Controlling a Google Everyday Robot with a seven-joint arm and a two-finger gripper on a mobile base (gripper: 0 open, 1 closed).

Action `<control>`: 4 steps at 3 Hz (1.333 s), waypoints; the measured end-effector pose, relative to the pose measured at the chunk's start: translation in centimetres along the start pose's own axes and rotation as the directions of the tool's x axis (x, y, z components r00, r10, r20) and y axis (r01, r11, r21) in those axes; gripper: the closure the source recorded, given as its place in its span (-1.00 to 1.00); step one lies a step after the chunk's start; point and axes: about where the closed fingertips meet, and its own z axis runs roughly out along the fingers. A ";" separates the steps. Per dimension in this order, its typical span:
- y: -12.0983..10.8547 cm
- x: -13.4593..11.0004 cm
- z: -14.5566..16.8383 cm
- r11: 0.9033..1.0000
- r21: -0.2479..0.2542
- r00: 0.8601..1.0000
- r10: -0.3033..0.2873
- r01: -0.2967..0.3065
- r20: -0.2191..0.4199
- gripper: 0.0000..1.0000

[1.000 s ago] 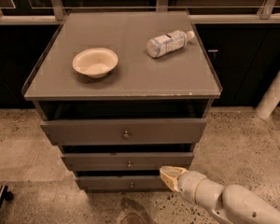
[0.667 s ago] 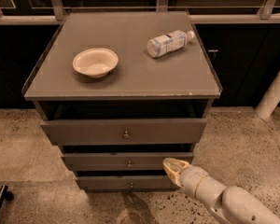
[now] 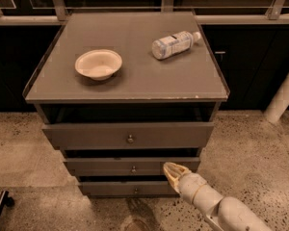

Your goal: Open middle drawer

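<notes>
My hand (image 3: 175, 173) is a pale, yellowish-cream tip, rounded and tapering, with darker tan shading along its edges. Behind it is my wrist (image 3: 191, 186), a stubby cream-white cylinder ringed by a thin orange-tan band. Behind that is my forearm (image 3: 237, 216), thicker, smooth and grey-white. Just beyond my hand stands the middle drawer (image 3: 101, 166).

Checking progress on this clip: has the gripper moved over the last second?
Yes. The gripper has moved slightly down and closer to the middle drawer front, staying off to the knob's right.
</notes>
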 end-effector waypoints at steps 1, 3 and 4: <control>-0.8 0.8 1.8 0.997 0.013 0.997 -0.072 0.072 -0.041 1.00; -2.5 2.3 5.4 0.991 0.050 0.989 -0.117 0.122 -0.088 1.00; -4.4 2.6 6.9 0.989 0.090 0.990 -0.110 0.119 -0.091 1.00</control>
